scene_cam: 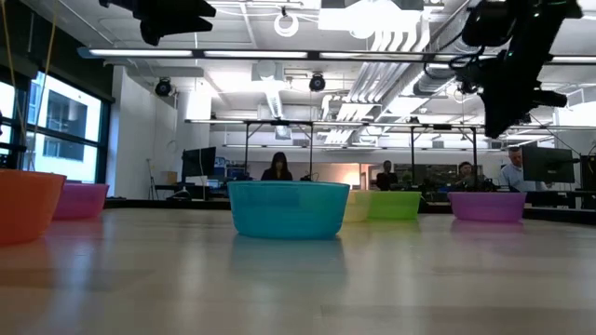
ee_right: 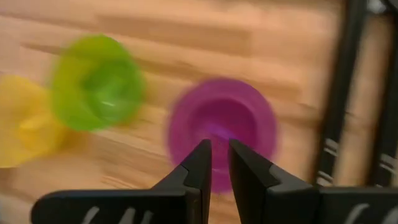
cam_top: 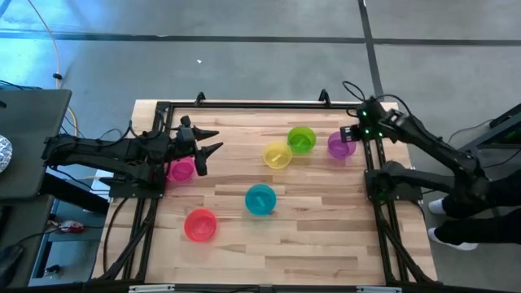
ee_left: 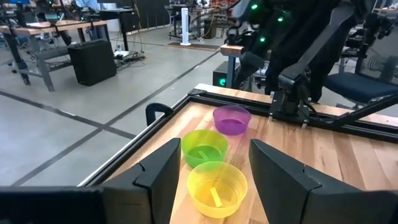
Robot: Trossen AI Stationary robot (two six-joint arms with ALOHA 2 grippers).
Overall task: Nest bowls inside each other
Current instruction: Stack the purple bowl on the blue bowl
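Six bowls stand upright on the wooden table (cam_top: 317, 236), each apart from the others: pink (cam_top: 181, 170), red (cam_top: 200, 225), teal (cam_top: 260, 199), yellow (cam_top: 278, 155), green (cam_top: 301, 139) and purple (cam_top: 340, 146). My left gripper (cam_top: 208, 143) is open and empty, held above the table just beyond the pink bowl. Its wrist view looks between its fingers (ee_left: 214, 149) at the yellow (ee_left: 216, 190), green (ee_left: 204, 147) and purple (ee_left: 231, 119) bowls. My right gripper (cam_top: 352, 134) hovers high over the purple bowl (ee_right: 222, 127). Its fingers (ee_right: 219, 155) are all but shut and touch nothing.
A black metal frame (cam_top: 244, 104) runs along the table's far edge and down both sides. The right arm's base (cam_top: 391, 181) stands at the right edge, close to the purple bowl. Bare wood lies along the near right part of the table.
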